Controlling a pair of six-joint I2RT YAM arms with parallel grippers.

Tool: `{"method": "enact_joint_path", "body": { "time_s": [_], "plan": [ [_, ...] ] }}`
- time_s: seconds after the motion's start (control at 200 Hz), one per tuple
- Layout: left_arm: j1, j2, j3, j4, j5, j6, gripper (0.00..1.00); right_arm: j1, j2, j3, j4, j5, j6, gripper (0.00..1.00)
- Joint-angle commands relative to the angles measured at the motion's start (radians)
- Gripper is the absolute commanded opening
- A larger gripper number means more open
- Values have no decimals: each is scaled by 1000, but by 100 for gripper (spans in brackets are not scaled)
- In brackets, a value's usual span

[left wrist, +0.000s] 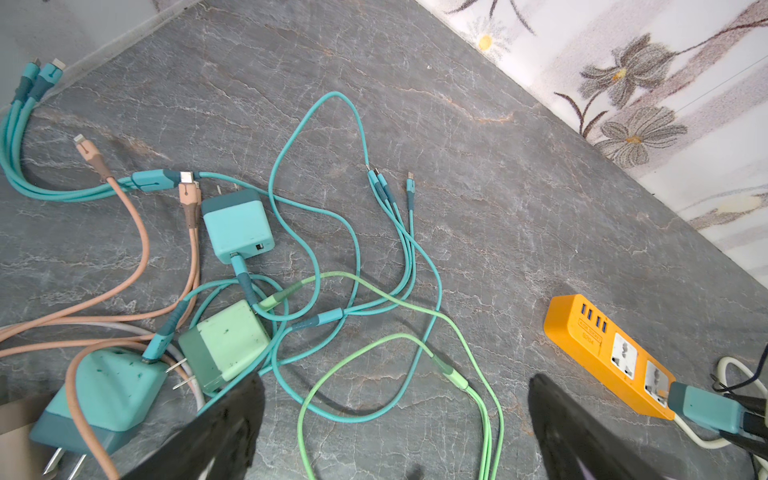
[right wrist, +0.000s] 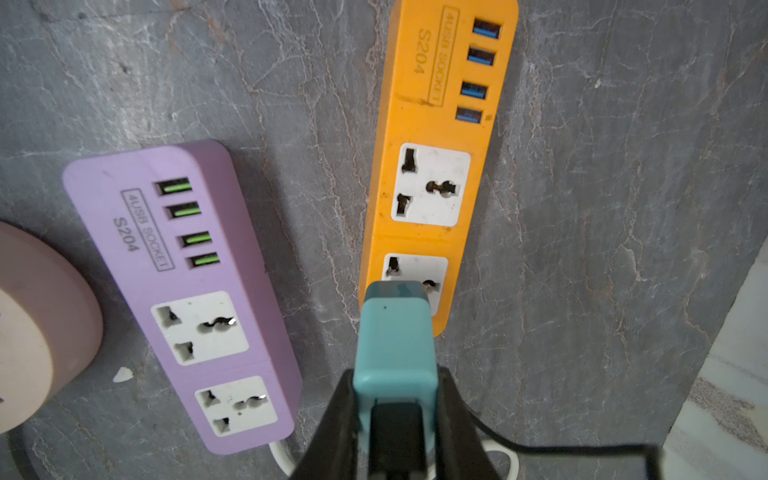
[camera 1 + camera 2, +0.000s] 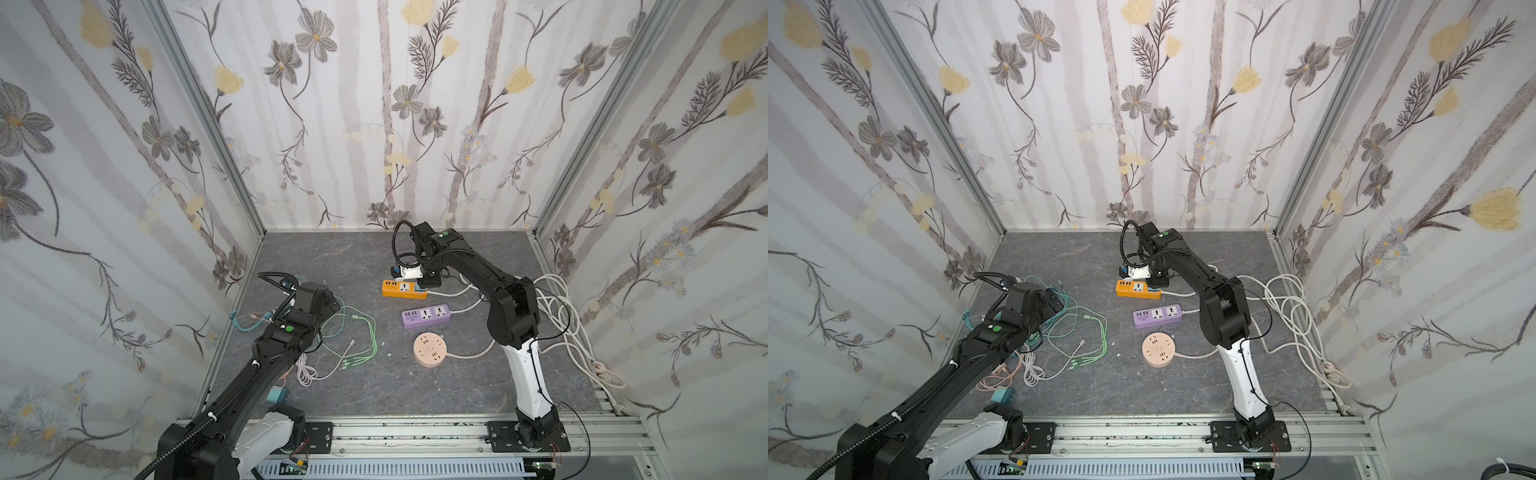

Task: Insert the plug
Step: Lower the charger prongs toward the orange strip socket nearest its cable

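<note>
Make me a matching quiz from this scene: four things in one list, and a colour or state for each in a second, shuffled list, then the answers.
Column one:
1. orange power strip
2. purple power strip
3. teal charger
4. left hand

Column two:
A. has green USB ports
B. gripped by the right hand
C. has blue USB ports
D. open, holding nothing

Pairs: 1-C, 2-A, 3-B, 4-D
</note>
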Motion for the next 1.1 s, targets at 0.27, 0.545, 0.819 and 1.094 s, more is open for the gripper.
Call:
{"method": "enact_joint_path", "body": {
  "time_s": [0.27,0.545,0.819,1.094],
  "plan": [
    [1,3,1,11,-8,-2,100,4,22,1,-18,-61,16,0],
    [0,8,1,12,-4,-3,100,-9,4,11,-53,-95,24,0],
    [1,15,2,12,-1,-3,100,-15,34,11,-47,-57,21,0],
    [3,32,11,7,-3,-2,100,-11,157,81,-71,61,49,0]
  ]
}}
